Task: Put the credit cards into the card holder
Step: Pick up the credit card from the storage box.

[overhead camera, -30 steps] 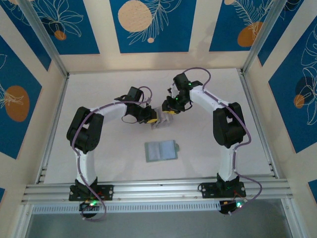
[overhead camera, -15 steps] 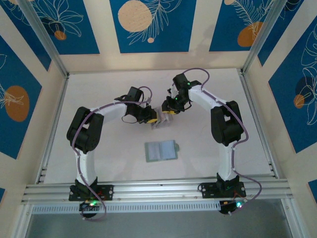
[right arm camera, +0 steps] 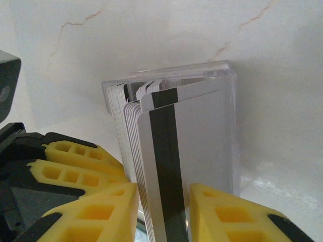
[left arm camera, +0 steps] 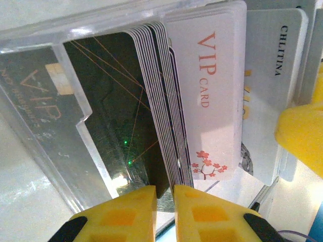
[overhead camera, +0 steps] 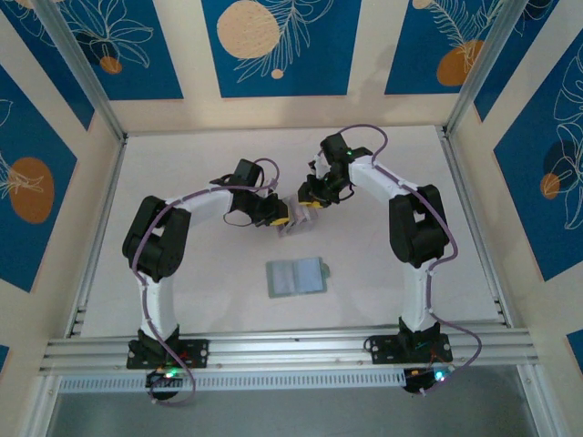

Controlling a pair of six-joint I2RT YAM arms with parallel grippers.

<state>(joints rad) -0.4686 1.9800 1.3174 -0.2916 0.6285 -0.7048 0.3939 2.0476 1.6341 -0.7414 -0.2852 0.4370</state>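
The sage-green card holder lies open and flat on the table, nearer the arm bases than both grippers. The credit cards stand on edge as a pale stack in a clear plastic case. A white VIP card faces outward in the left wrist view. My left gripper is pinched almost shut on the case's lower edge beside a dark card. My right gripper comes from the opposite side. Its yellow fingers are part open around several credit cards, the front one with a black stripe.
The table is a white marbled surface inside a metal frame. A rail runs along the near edge by the arm bases. Both arms meet at mid-table, a little behind the card holder. A yellow finger of the right gripper shows beside the cards.
The right arm's wrist has shifted slightly at the card stack. The left arm, the case and the card holder stay where they were.
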